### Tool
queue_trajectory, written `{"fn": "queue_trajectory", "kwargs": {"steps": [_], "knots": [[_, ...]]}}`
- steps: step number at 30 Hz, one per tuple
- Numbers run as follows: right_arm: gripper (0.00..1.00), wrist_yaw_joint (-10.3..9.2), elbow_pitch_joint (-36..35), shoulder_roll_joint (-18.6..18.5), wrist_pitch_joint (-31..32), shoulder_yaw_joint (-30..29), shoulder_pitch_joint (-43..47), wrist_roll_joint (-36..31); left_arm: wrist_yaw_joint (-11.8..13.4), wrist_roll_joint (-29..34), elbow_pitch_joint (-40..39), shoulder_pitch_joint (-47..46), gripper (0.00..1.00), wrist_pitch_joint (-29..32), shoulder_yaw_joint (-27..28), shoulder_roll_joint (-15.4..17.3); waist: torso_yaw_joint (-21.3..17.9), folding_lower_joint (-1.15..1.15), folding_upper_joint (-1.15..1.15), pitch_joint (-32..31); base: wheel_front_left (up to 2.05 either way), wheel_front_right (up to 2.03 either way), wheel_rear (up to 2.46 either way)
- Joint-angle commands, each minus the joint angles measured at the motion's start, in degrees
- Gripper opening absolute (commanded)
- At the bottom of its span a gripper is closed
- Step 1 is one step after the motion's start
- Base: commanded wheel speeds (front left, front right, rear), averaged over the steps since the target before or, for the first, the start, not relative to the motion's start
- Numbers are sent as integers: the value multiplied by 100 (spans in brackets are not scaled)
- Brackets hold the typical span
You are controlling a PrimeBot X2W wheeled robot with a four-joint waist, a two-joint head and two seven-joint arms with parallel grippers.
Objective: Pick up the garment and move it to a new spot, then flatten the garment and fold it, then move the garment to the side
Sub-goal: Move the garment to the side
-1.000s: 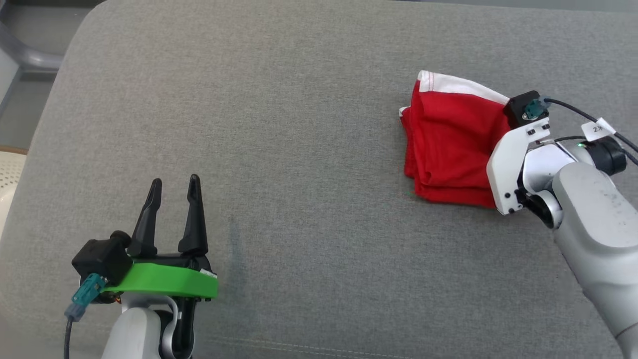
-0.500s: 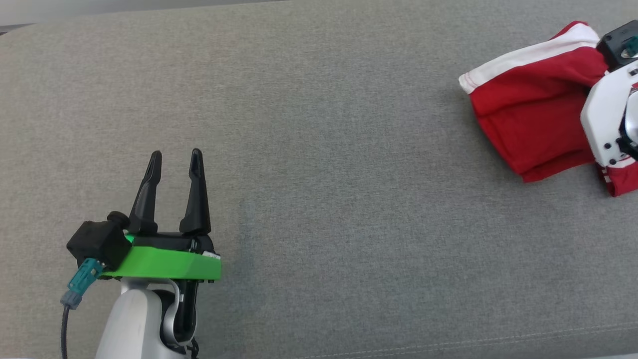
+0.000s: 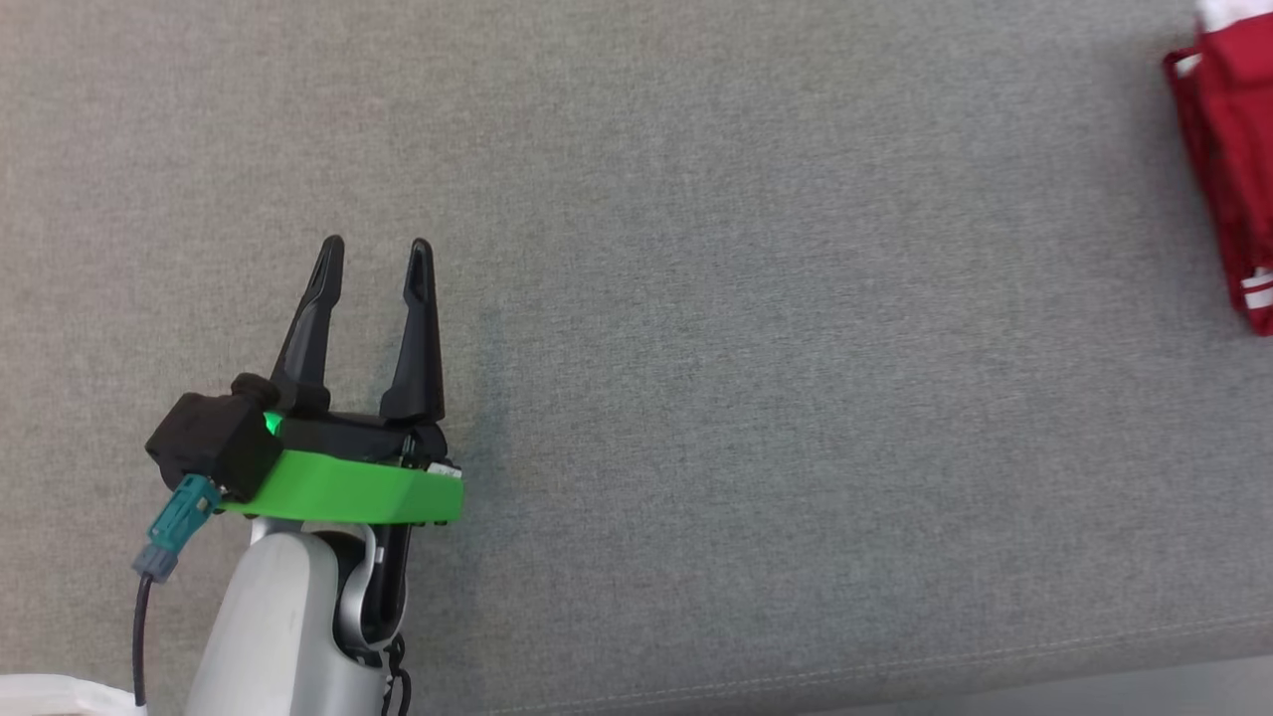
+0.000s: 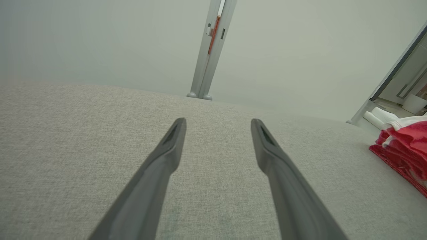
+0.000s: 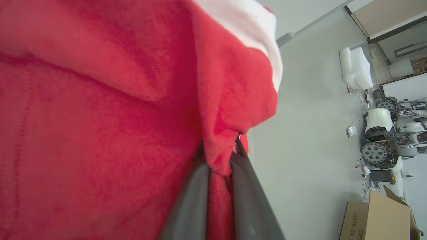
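Surroundings: grey cushion (image 3: 756, 378) bare between the two arms, with nothing in the way. A white object (image 3: 50, 691) sits at the lower left corner of the head view. Beyond the cushion, the left wrist view shows a pale wall and a grey post (image 4: 211, 50). The right wrist view shows floor (image 5: 310, 133), a cardboard box (image 5: 373, 216), white foam blocks (image 5: 357, 66) and wheeled machines (image 5: 383, 133).

Garment (image 3: 1228, 149): red, at the far right edge of the head view, well apart from the left end effector (image 3: 376, 246). Long axis runs up-down that view, white band on top, white stripes at the lower end. In the left wrist view the garment (image 4: 403, 146) shows stacked folds by the cushion's edge; contact with the cushion cannot be told.

Left end effector (image 4: 217, 121): fingers apart, empty, low over the cushion.

Right end effector (image 5: 220, 146): fingers pinched on a bunched fold of the garment (image 5: 100, 116).
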Motion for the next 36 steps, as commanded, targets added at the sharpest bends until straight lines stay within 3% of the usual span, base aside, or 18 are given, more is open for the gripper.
{"fn": "queue_trajectory", "kwargs": {"steps": [1, 8, 9, 10, 11, 16, 21, 27, 36], "knots": [[0, -10, 101, -93, -88, -82, -81, -143, -16, 8, -26, -101, 100, 1, 17, 32, 211, 0, 0, 261, 0, 0, 0], [0, -10, 558, -367, -274, -403, -86, -639, -17, -1, -92, -181, 100, 1, -19, 34, 435, 0, 0, 499, 0, 0, 0], [35, -11, 662, -384, -253, -528, -84, -739, -17, -1, -92, -185, 100, 1, -25, 33, 454, 0, 0, 507, 0, 0, 0], [62, -11, 746, -381, -235, -640, -76, -808, -17, -3, -90, -190, 100, 1, -26, 32, 467, 0, 0, 507, 0, 0, 0], [100, -11, 829, -360, -260, -782, -56, -883, -17, 3, -82, -202, 100, 1, -27, 32, 484, 0, 0, 492, 0, 0, 0], [100, -10, 998, -141, -679, -1552, 97, -1091, -17, 7, -37, -143, 100, 2, 37, 27, 505, 0, 0, 240, 0, 0, 0], [100, -10, 669, 346, -1516, -2085, 372, -996, -17, -35, 26, 90, 100, 1, 171, 21, 464, 0, 0, -213, 0, 0, 0], [100, -9, -258, 1119, -2287, -2190, 1054, -621, -17, -38, 144, 372, 100, 1, 317, 20, 452, 0, 0, -818, 0, 0, 0], [100, -9, -1902, 2260, -2799, -2022, 2673, -227, -17, 13, 463, 789, 100, 2, 485, 21, 557, 0, 0, -1645, 0, 0, 0]]}}
